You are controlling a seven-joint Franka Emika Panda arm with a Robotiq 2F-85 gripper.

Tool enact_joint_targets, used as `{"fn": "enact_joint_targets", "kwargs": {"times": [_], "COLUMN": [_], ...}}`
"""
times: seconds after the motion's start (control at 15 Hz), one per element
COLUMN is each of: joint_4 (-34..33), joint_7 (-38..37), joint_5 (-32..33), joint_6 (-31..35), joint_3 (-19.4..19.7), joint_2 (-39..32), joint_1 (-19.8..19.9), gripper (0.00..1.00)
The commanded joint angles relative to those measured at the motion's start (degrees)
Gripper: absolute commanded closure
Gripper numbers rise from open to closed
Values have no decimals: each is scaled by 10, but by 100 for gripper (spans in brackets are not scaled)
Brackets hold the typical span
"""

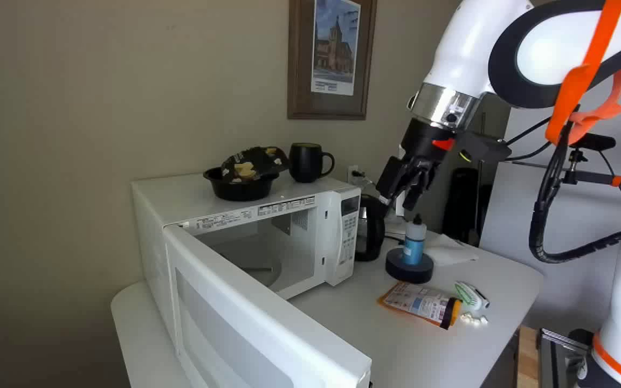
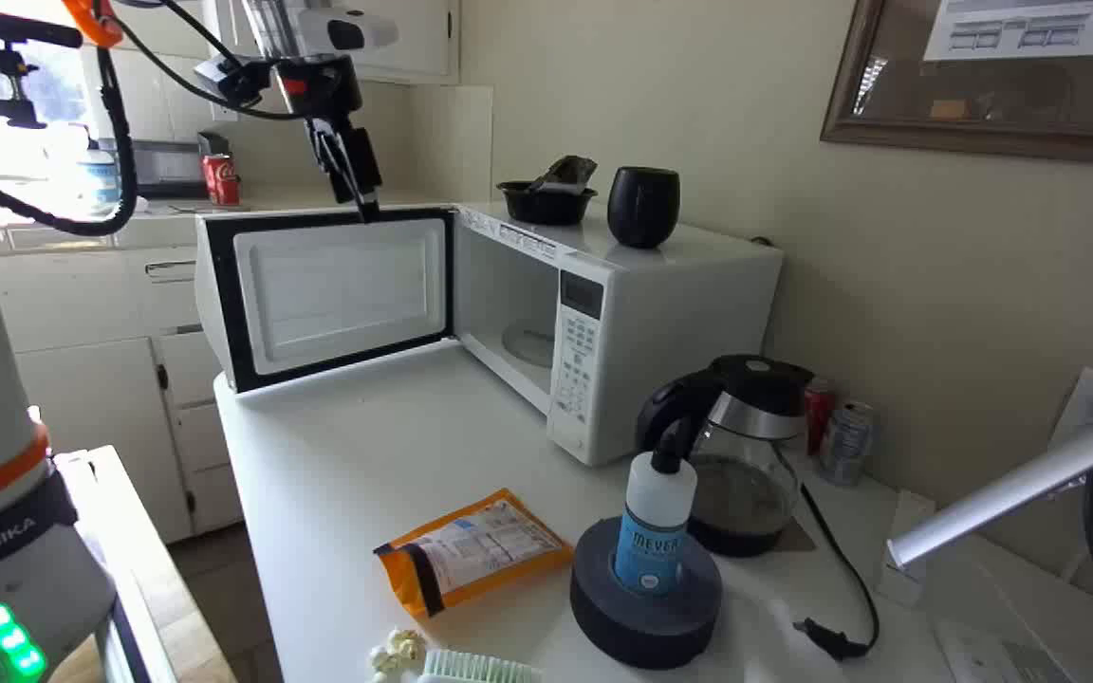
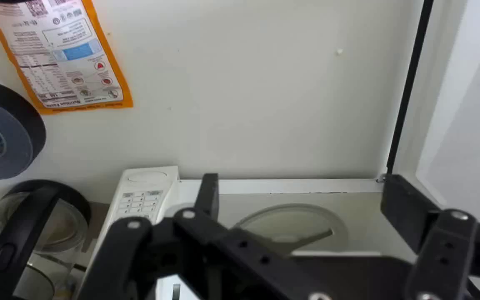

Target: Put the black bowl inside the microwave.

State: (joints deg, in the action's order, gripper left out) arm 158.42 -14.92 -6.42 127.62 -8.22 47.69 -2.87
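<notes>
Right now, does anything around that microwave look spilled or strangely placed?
Yes. White popcorn-like bits lie loose near the orange-edged bag, as if spilled. The blue-labelled bottle stands inside a thick dark ring, an odd holder. Atop the microwave, a packet-like dark thing juts askew from the black bowl.

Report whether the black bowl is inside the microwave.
No, the bowl rests on top of the microwave, beside the mug.

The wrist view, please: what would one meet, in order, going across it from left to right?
Dark round roll, microwave's control panel, turntable, open microwave door. The orange bag and kettle overlap the roll's span, so I leave them out.
</notes>
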Motion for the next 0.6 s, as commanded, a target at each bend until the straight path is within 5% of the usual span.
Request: {"fn": "enact_joint_targets", "kwargs": {"times": [0.0,0.53], "joint_4": [7,19], "joint_7": [0,0], "joint_5": [0,0], "joint_6": [-2,-3], "joint_3": [0,0], "joint_2": [-1,-8], "joint_1": [1,0], "gripper": [0,0]}}
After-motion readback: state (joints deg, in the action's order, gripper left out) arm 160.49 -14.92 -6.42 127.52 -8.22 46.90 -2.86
